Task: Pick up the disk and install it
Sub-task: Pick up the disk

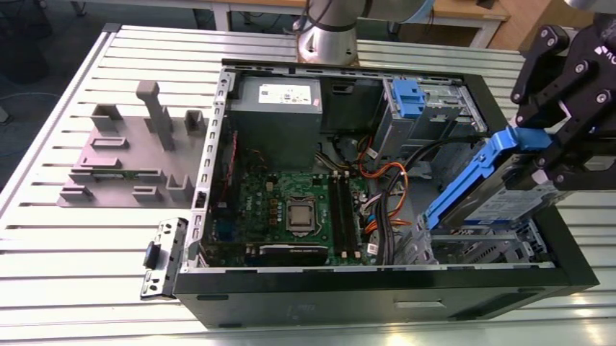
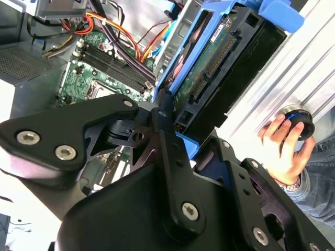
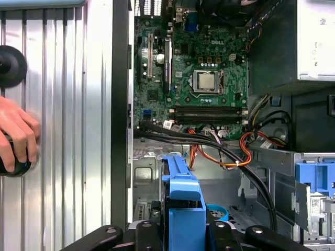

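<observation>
The disk (image 1: 510, 189), silver drive in its blue bracket, is already off the table and clamped in the gripper (image 1: 563, 137), fingers closed on the bracket's upper end; in the exterior view it hangs tilted, high end at the gripper, low end dipping toward the drive cage (image 1: 481, 249) at the near corner of the open computer case (image 1: 385, 288) on the exterior view's right. The pickup part looks done. Install not done: the drive is at an angle above the cage and not seated, and I can't tell whether its lower edge touches the cage rails or just hovers over them. In the second wrist view the disk (image 2: 225, 63) shows its underside with the circuit board and connector, and the black gripper links crowd the foreground with the blue bracket pinched between them. In the first wrist view the blue bracket (image 3: 183, 204) sits right at the gripper, with the motherboard (image 3: 193, 78) and the orange and black cables (image 3: 230, 151) beyond it inside the case. A person's hand (image 3: 15, 133) rests on a black knob on the slatted table (image 3: 68, 130) beside the case, well clear of the drive. Judged stage: carrying, aligning over the bay, insertion left.
</observation>
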`<state>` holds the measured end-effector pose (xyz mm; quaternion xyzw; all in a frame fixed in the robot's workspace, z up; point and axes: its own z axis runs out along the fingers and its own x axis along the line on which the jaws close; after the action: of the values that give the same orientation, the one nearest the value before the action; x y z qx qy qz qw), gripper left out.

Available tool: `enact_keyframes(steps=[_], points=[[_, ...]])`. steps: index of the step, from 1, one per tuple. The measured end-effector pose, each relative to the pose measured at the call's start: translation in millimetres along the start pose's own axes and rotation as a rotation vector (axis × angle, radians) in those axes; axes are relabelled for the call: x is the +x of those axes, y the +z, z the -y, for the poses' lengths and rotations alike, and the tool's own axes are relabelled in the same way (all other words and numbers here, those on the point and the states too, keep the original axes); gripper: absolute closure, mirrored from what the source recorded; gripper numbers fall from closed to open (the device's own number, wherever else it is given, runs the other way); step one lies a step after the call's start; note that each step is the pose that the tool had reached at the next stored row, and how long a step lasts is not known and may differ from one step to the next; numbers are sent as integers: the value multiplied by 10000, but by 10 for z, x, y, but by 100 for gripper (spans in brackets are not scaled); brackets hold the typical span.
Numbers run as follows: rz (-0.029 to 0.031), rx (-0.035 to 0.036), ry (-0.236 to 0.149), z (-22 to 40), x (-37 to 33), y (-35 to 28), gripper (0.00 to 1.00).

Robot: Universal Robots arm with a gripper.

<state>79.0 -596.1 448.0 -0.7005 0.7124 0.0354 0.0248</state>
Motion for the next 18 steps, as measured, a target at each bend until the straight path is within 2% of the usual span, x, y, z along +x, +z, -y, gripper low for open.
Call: enact_keyframes(steps=[13, 18], points=[[-11, 11, 135, 95, -47, 88, 64], [-13, 12, 141, 98, -44, 127, 64]])
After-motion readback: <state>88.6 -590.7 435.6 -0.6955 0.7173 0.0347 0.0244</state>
